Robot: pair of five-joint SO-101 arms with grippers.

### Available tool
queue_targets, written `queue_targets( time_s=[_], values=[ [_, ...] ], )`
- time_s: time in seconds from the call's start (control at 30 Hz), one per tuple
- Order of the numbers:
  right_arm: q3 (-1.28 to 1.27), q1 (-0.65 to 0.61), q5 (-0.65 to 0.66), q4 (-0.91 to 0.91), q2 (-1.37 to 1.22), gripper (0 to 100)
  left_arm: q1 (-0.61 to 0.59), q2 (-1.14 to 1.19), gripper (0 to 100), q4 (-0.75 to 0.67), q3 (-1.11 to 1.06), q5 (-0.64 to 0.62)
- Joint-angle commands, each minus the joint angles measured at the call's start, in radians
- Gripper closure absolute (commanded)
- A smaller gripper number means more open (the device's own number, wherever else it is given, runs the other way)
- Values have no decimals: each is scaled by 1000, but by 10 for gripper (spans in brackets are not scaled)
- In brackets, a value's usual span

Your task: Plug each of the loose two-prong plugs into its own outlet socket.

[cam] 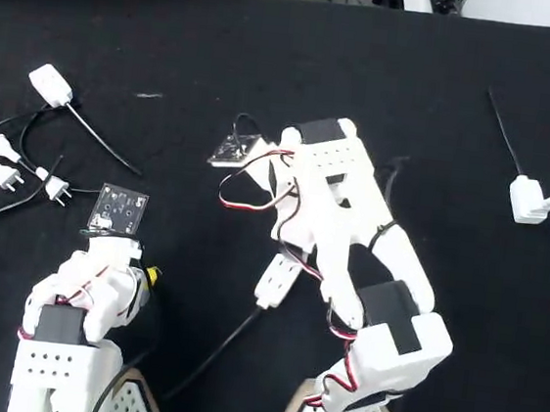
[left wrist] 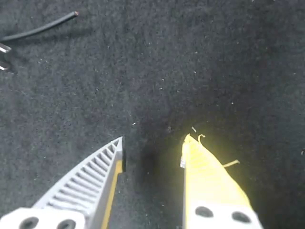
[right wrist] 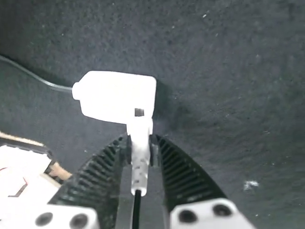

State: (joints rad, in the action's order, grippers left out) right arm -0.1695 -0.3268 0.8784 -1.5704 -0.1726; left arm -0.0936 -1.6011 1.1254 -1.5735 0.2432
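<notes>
High view, far left first: small white two-prong plugs on black cords (cam: pixel 3 174) lie loose in a cluster on the black cloth desk (cam: pixel 417 73), with a white rectangular outlet socket (cam: pixel 50 84) just beyond them. Next, the left end effector (left wrist: pixel 152 140) hangs released over bare cloth, nothing between its grey and yellow fingers. Those loose plugs sit off to its left, nearer this arm than the other.

Centre now: the right end effector (right wrist: pixel 141 139) is clenched on a white plug body (right wrist: pixel 139 160), black cord running back between the fingers. The plug's long axis lines up with the fingers and points straight at a white outlet block (right wrist: pixel 114 98), nose touching it. Fully seated? Can't tell. A straight push along that axis looks like the finisher. Far right, one more white socket (cam: pixel 527 198) sits alone.
</notes>
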Motion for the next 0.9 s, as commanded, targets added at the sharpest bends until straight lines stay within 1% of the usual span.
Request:
queue_targets(
  time_s=[0.0,0.23,0.37,0.53,0.87],
  values=[
    [48,-17,-15,31,-2,988,-1,-11,798,-14,5,8],
    [38,-21,-12,31,-4,988,-1,-11,798,-12,5,8],
    [-18,-64,-12,34,-2,988,-1,-11,798,-12,5,9],
    [-67,-107,-17,80,-1,988,-1,-11,798,-12,5,9],
    [-74,-124,-18,92,-2,988,1,-11,798,-12,5,9]
  ],
)
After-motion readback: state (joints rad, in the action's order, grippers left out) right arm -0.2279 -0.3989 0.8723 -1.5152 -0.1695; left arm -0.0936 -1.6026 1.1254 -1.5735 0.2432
